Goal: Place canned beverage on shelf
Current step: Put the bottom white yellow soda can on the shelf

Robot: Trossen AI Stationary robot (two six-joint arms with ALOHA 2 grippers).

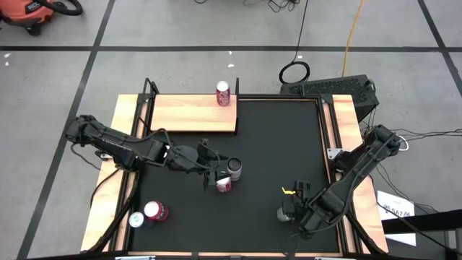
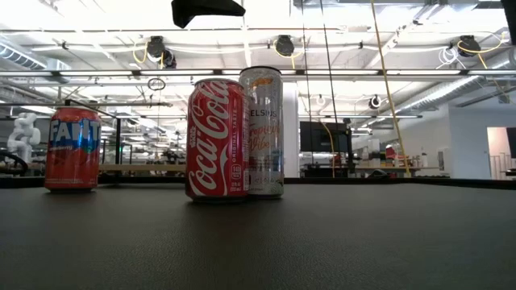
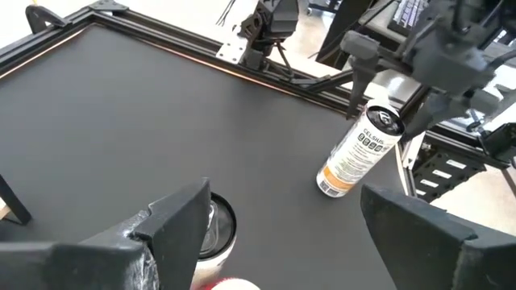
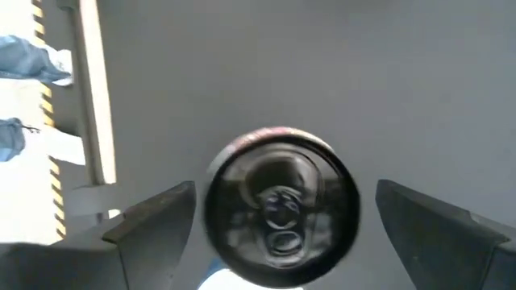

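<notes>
The light wooden shelf stands at the table's far left with a red can upright on it. A slim silver can and a red Coca-Cola can stand side by side mid-table, and they also show in the low view, the silver can and the Coca-Cola can. My left gripper hovers open over this pair; the silver can's top lies beside one finger. My right gripper is open, its fingers on either side of a white-and-orange slim can near the table's near right, apart from it.
A red can and a blue-white can stand at the near left; an orange Fanta can shows in the low view. Black frame rails and wooden edge strips border the black mat. Bare mat lies between the shelf and the right arm.
</notes>
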